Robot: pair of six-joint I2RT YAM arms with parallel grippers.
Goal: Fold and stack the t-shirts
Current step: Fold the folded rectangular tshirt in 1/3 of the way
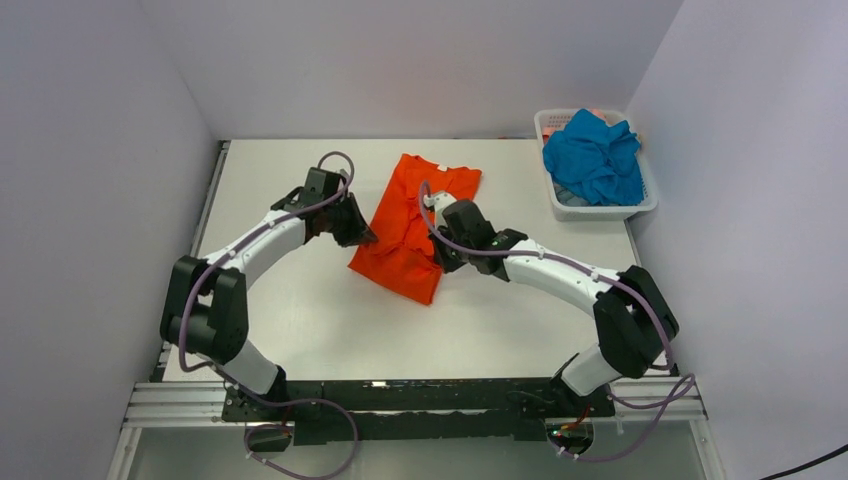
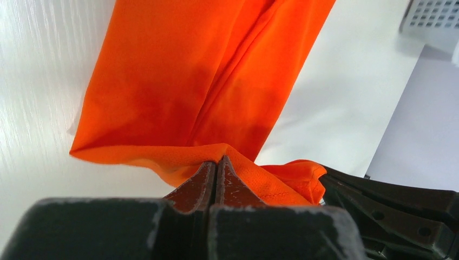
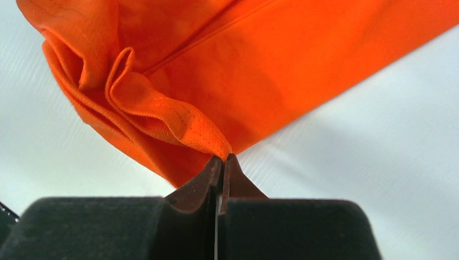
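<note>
The orange t-shirt (image 1: 410, 222) lies as a long folded strip on the white table, running from the far middle toward the near side. My left gripper (image 1: 362, 236) is shut on the shirt's left edge (image 2: 216, 157), pinching a fold of cloth. My right gripper (image 1: 440, 258) is shut on the shirt's right hem (image 3: 224, 154), which bunches above the fingertips. The teal blue t-shirt (image 1: 592, 157) lies crumpled in the white mesh basket (image 1: 645, 208) at the far right.
The basket stands against the right wall at the table's far right corner; its corner also shows in the left wrist view (image 2: 433, 19). White walls close in the table on the left, back and right. Bare white table (image 1: 300, 310) lies in front of the shirt.
</note>
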